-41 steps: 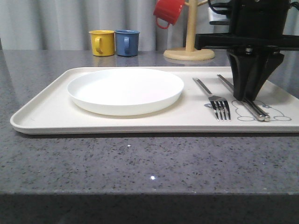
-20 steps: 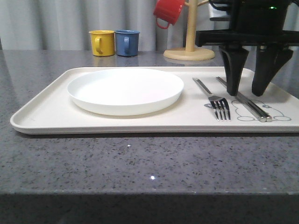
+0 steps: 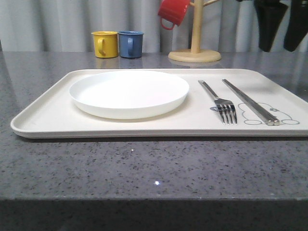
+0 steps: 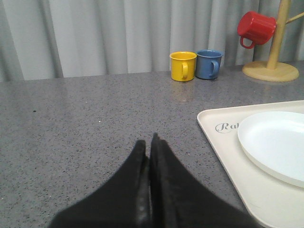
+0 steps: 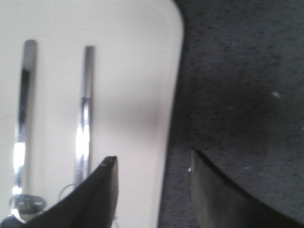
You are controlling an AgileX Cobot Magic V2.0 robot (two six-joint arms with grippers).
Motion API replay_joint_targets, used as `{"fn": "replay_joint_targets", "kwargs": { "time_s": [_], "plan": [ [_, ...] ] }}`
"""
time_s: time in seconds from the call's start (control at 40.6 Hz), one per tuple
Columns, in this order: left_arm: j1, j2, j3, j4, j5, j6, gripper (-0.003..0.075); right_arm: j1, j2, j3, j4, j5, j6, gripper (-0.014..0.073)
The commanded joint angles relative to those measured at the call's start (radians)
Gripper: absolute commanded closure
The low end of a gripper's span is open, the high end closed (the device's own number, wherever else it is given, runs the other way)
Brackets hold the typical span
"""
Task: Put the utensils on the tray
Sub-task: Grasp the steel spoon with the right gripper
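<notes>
Cream tray [image 3: 43, 120] sits on the grey bench [image 3: 144, 168] near its front edge, holding the white plate [image 3: 129, 93] toward its left end, with the fork [image 3: 219, 100] and chopsticks [image 3: 249, 101] lying side by side toward its right end, fork tines toward the front. Right gripper [image 3: 280, 24] hangs above the tray's far right corner, jaws spread with nothing between; left gripper [image 4: 148, 156] hovers over bare bench left of the tray, jaws pressed together. Yellow mug [image 3: 105, 44], blue mug [image 3: 130, 44] and a wooden mug tree [image 3: 195, 48] with a red mug [image 3: 173, 12] stand near the far edge.

Front cam low, level with tray [image 3: 43, 126]. Left wrist cam faces the curtain, left of it. Right wrist cam close overhead; all share tray.
</notes>
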Motion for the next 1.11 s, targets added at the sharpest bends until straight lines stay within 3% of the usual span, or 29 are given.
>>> {"fn": "replay_joint_targets", "kwargs": {
  "time_s": [0.0, 0.419, 1.084],
  "plan": [
    [0.002, 0.010, -0.025, -0.007, -0.080, -0.009, 0.0738, -0.081, -0.066, -0.031, -0.016, 0.106, -0.072, 0.0218],
    [0.002, 0.010, -0.025, -0.007, -0.080, -0.009, 0.0738, -0.374, -0.023, -0.030, -0.022, 0.105, -0.226, 0.0218],
    [0.002, 0.010, -0.025, -0.007, -0.080, -0.009, 0.0738, -0.403, 0.133, -0.019, -0.117, 0.104, -0.266, 0.0218]
  ]
}}
